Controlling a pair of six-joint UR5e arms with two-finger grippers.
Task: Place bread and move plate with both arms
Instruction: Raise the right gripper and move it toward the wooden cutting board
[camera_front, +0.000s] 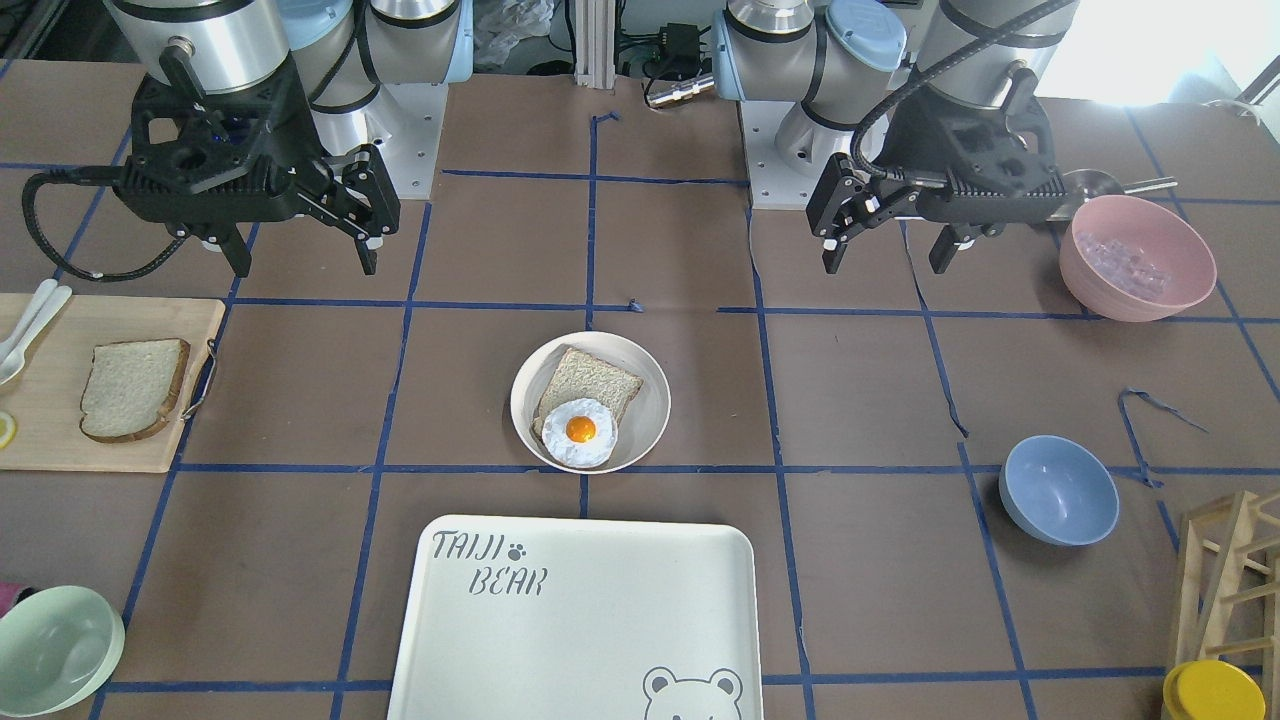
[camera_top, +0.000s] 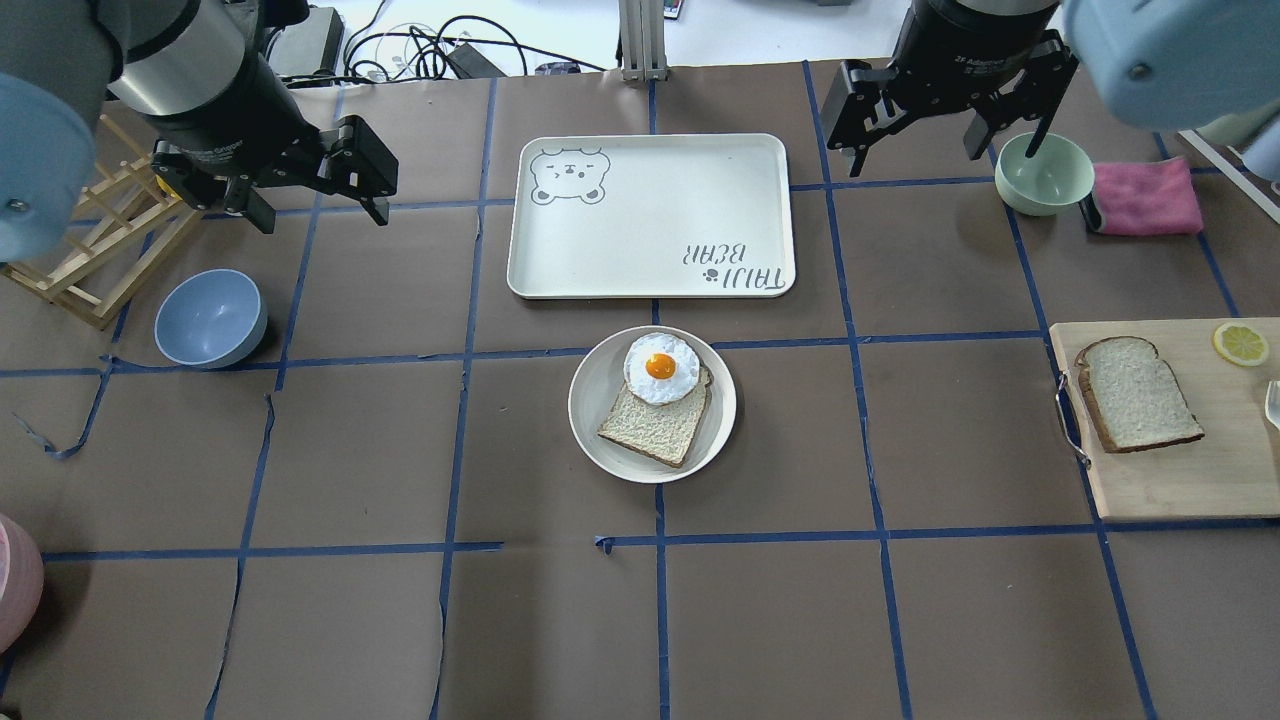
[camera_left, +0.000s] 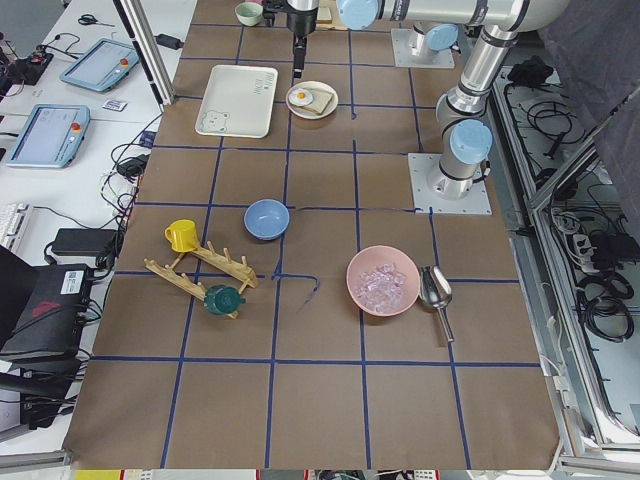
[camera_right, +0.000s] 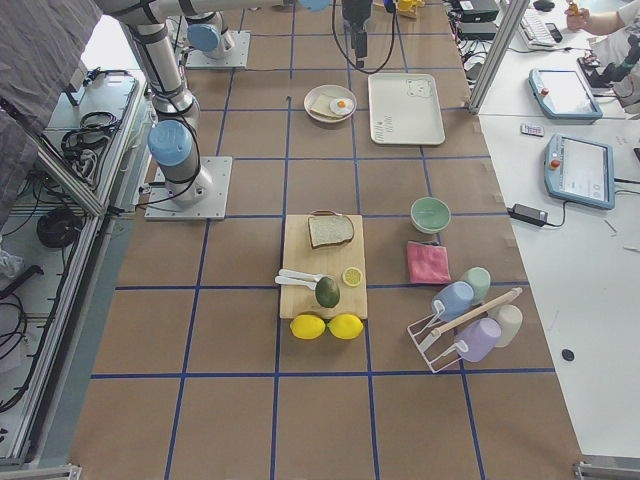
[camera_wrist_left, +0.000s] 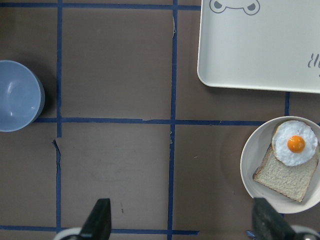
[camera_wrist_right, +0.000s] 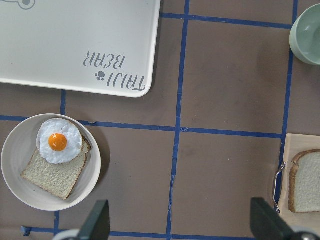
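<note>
1. The bread (camera_top: 1135, 393) lies flat on a wooden cutting board (camera_top: 1180, 480) at the robot's right side of the table (camera_top: 350, 450). Nothing touches it, and it is well apart from the plate.
2. The plate (camera_top: 595, 400) sits near the middle of the table. It is close to the tray (camera_top: 650, 215), which lies beyond it on the side away from the robot, and the 2 do not touch.
3. A smaller slice (camera_top: 655, 425) lies on the plate with a fried egg (camera_top: 660, 367) on top. The egg covers the end of the slice nearest the tray.
4. The right gripper (camera_wrist_right: 182, 221) hangs above the table with its 2 fingers spread wide and nothing between them. In the overhead view it is past the tray's right corner, near a green bowl (camera_top: 1043, 172). Its wrist camera shows the plate at lower left and the bread at the right edge.
5. The left gripper (camera_wrist_left: 183, 222) hangs above the table with its 2 fingers also spread wide and empty. It is left of the tray, near a blue bowl (camera_top: 210, 318) and a wooden rack (camera_top: 100, 250).
6. A lemon slice (camera_top: 1240, 343) rests near the middle of the board's far edge, apart from the bread.
7. A pink cloth (camera_top: 1145, 195) lies just beside the green bowl.
</note>
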